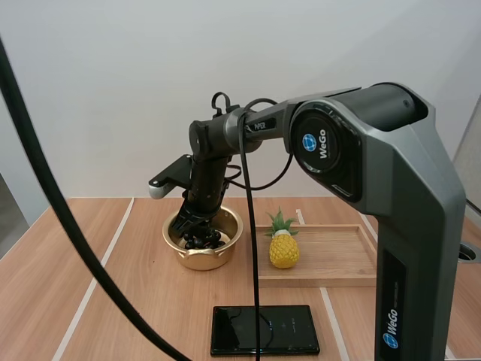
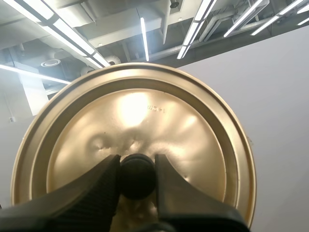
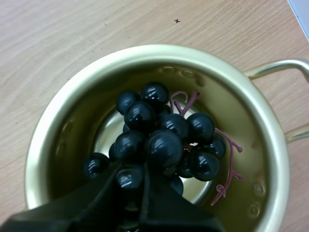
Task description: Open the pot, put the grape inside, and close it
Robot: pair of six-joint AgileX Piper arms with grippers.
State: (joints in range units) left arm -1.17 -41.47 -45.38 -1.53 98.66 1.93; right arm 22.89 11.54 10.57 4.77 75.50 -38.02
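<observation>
Step in hand: grapes into the pot, release pending. Pot (image 1: 203,259) stands open on the table (image 1: 113,301), just beside a wooden tray (image 1: 338,256) that carries a toy pineapple (image 1: 284,248). Right pincer (image 3: 137,180) is down inside the pot rim, its fingers pinched onto the near berries of the grapes (image 3: 159,135). The bunch looks to be lying on the pot's floor, stem curling toward the far wall, though whether it bears its full weight there I cannot tell. Left pincer (image 2: 137,164) is clamped on the black knob (image 2: 137,176) of the lid (image 2: 145,111), which is held up off the table. Judgement: opening done, loading nearly done. Next move calls for the right fingers to part and the arm to lift straight up clear of the rim without dragging berries out; only then can the left arm bring the lid over and seat it level.
</observation>
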